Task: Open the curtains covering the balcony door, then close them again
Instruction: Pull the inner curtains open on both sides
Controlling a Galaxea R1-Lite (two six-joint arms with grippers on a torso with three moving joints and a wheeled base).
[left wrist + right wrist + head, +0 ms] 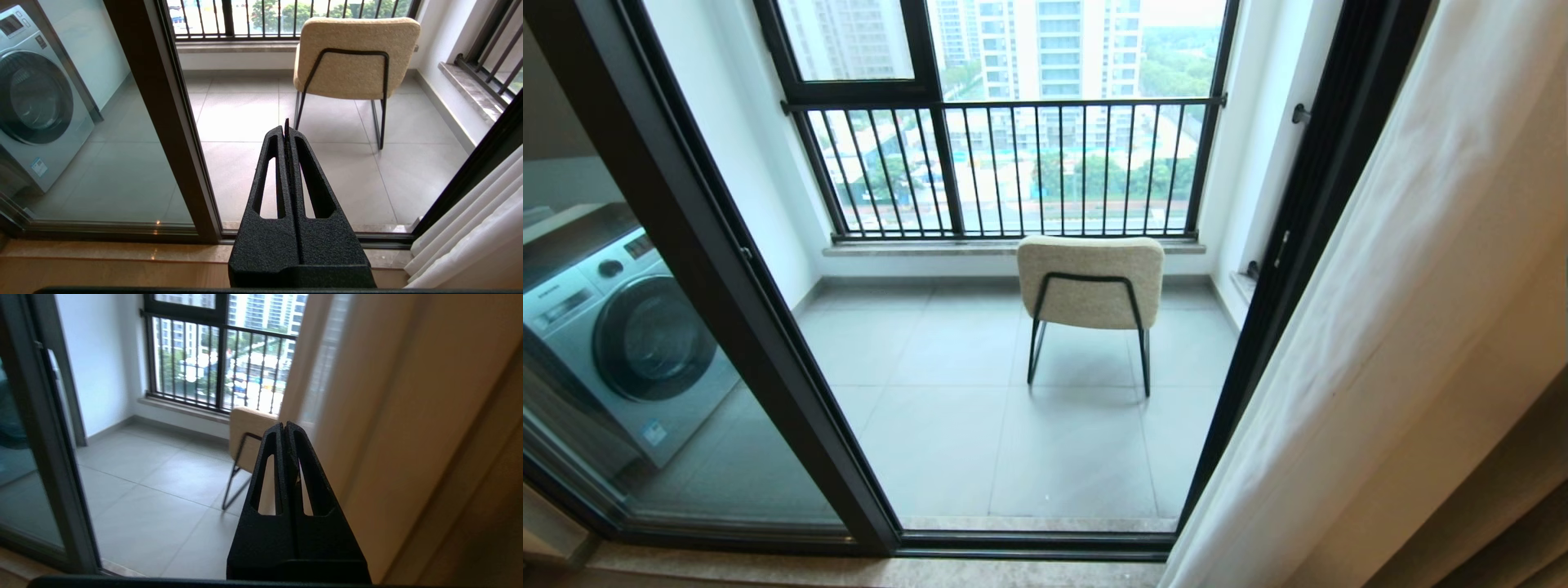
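Observation:
The sheer white curtains [1405, 327] hang bunched at the right side, leaving the balcony door [743, 286] uncovered; its dark frame and glass panels stand in plain sight. Neither arm shows in the head view. In the left wrist view my left gripper [286, 124] is shut and empty, pointing through the open doorway, with the curtains [470, 245] off to one side. My right gripper [284, 425] is also shut, holding nothing, right beside the curtains [367, 396] but apart from them; the door frame [45, 457] stands at the far side.
A beige chair [1092, 282] on black legs stands on the tiled balcony floor before the black railing [1013, 163]. A washing machine [621, 335] sits behind the left glass. A taupe drape [1503, 506] hangs at the lower right. A marble threshold [768, 572] runs along the door's base.

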